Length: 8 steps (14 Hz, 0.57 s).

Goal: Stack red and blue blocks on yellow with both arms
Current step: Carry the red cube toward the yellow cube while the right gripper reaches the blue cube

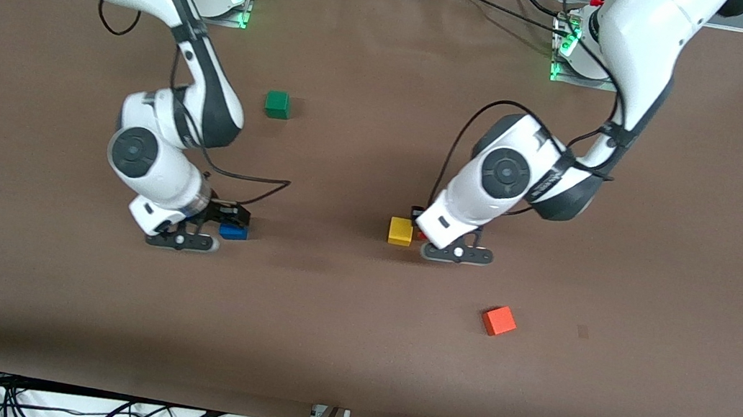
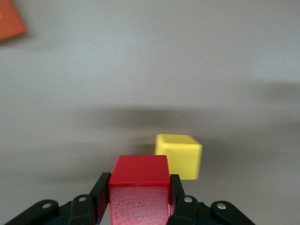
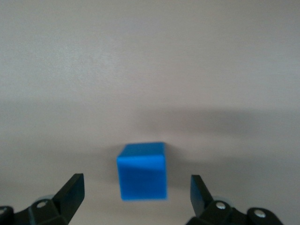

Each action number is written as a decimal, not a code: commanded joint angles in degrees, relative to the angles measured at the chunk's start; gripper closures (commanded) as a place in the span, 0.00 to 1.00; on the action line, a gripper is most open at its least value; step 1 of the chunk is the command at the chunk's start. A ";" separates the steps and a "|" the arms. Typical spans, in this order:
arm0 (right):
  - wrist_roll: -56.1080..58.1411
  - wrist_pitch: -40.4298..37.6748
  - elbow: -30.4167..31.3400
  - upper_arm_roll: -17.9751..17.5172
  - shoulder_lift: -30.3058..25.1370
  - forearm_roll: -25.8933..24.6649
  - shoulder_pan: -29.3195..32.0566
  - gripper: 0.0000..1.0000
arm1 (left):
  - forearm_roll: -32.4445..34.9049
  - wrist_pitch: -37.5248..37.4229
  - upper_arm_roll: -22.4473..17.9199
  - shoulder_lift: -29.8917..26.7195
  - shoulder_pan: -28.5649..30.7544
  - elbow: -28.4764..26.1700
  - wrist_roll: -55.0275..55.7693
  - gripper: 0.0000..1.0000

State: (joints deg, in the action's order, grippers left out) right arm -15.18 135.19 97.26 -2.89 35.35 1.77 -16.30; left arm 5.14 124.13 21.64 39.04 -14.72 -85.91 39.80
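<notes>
My left gripper is shut on the deep red cube, one finger on each side. It holds the cube right beside the yellow cube, toward the left arm's end of the table. The yellow cube rests on the table just ahead of the red one. In the front view the red cube is almost hidden by the hand. My right gripper is open and low over the blue cube. In the right wrist view the blue cube lies between the spread fingers, untouched.
A green cube sits farther from the front camera, between the two arms. An orange-red cube lies nearer to the front camera than the left gripper and shows in the left wrist view. The brown table spreads wide around them.
</notes>
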 commanded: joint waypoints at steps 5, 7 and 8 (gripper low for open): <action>0.94 4.02 1.95 0.08 1.83 -0.10 -0.31 0.07 | 3.47 -3.01 -1.33 7.71 -4.26 9.98 3.70 1.00; 0.94 7.79 5.11 -0.01 1.92 -0.10 -0.31 0.32 | 3.65 -3.01 -1.33 8.67 -5.14 11.02 4.84 1.00; 1.02 8.24 5.65 -0.01 1.83 -0.10 -0.40 0.49 | 3.65 -3.01 -1.33 8.77 -5.23 11.03 4.93 1.00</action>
State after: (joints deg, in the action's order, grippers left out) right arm -14.95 140.54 99.94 -2.80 37.86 1.73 -16.64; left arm 6.80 122.84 20.90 46.31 -18.29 -78.21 42.69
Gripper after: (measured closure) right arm 0.216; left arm 0.445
